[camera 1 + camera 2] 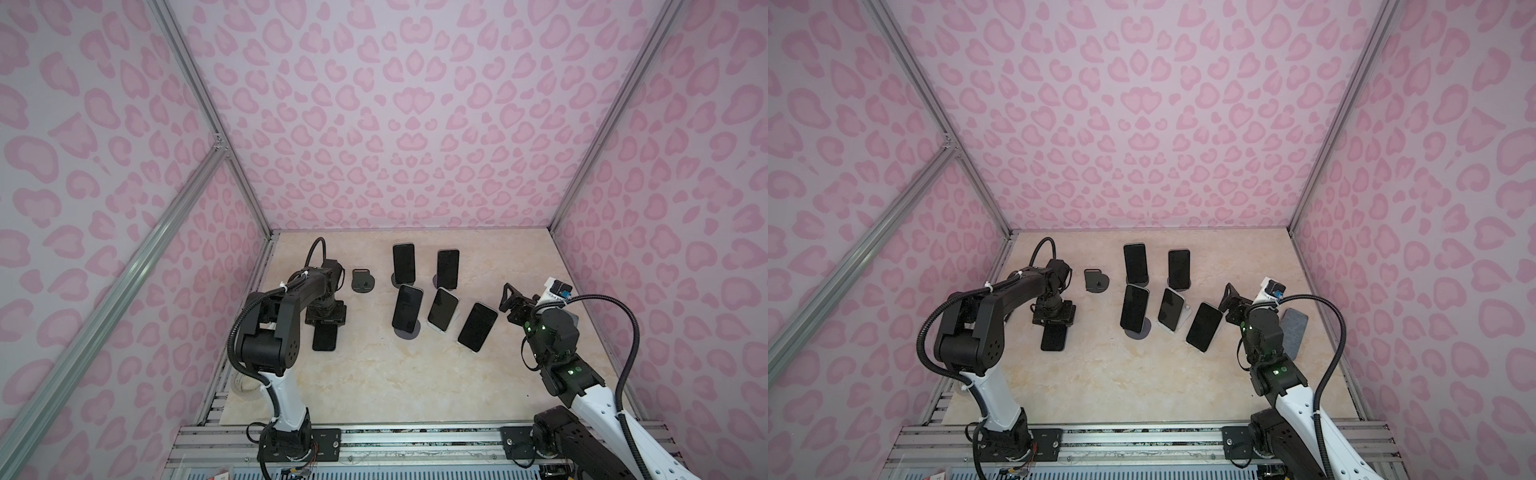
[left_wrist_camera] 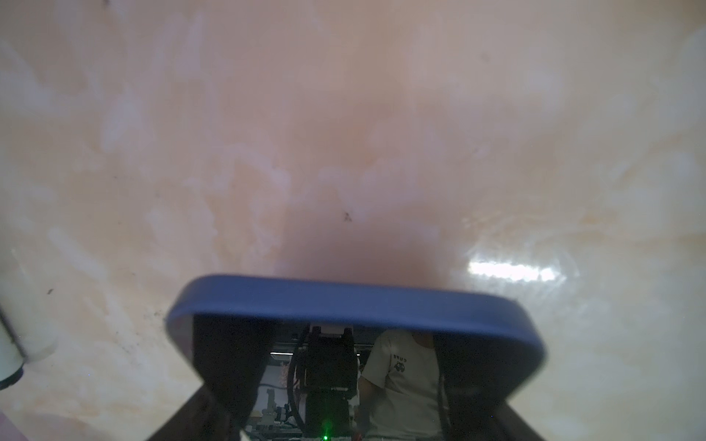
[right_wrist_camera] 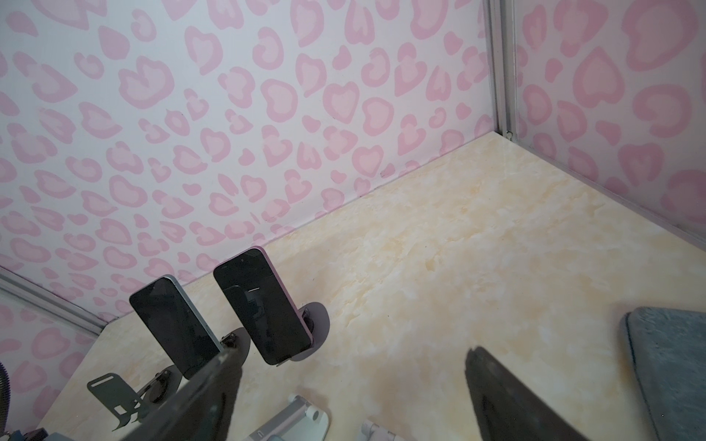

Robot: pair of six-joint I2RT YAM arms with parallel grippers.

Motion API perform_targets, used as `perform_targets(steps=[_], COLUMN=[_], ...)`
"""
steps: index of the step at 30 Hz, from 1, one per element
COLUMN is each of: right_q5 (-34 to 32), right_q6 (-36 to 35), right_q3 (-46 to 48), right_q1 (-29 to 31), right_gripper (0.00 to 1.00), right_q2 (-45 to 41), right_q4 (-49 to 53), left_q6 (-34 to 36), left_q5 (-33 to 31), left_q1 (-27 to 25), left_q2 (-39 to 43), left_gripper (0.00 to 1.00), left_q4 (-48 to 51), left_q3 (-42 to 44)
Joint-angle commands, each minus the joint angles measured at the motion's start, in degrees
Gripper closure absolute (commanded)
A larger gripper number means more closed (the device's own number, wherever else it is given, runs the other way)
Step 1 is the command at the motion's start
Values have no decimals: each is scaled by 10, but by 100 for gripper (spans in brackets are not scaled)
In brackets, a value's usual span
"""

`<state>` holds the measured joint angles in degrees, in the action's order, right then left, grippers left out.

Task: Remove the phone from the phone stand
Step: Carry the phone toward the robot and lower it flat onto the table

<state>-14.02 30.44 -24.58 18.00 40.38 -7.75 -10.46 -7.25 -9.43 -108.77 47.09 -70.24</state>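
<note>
Jaws of the left gripper [image 1: 325, 323] appear clamped across the width of the phone [image 2: 355, 305], whose rounded matte blue rim frames a glossy black screen. The finger ends are cut off in the wrist view. The phone sits low over the marbled cream table [image 1: 374, 374], apart from the empty dark round-based stand [image 1: 363, 281]; contact with the table is unclear. Jaws of the right gripper [image 3: 351, 351] stand apart, empty, near a grey felt pad [image 3: 672, 362].
</note>
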Motion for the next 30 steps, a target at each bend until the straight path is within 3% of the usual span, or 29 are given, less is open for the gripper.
perform_targets(steps=[1, 13, 22, 30], right_q5=[-9, -3, -20, -20], right_q6=[-3, -1, -8, -6], right_q3=[5, 3, 4, 5], right_q1=[2, 1, 1, 1], right_gripper=[6, 6, 6, 6], right_q2=[-2, 10, -9, -10], right_q4=[-12, -15, -9, -9], left_q6=[2, -23, -25, -28], left_q5=[13, 7, 71, 73], left_q1=[-1, -1, -5, -13], left_q2=[-19, -56, -92, -119], left_gripper=[26, 22, 23, 23], left_q4=[-7, 44, 161, 147], left_q3=[8, -5, -109, -103])
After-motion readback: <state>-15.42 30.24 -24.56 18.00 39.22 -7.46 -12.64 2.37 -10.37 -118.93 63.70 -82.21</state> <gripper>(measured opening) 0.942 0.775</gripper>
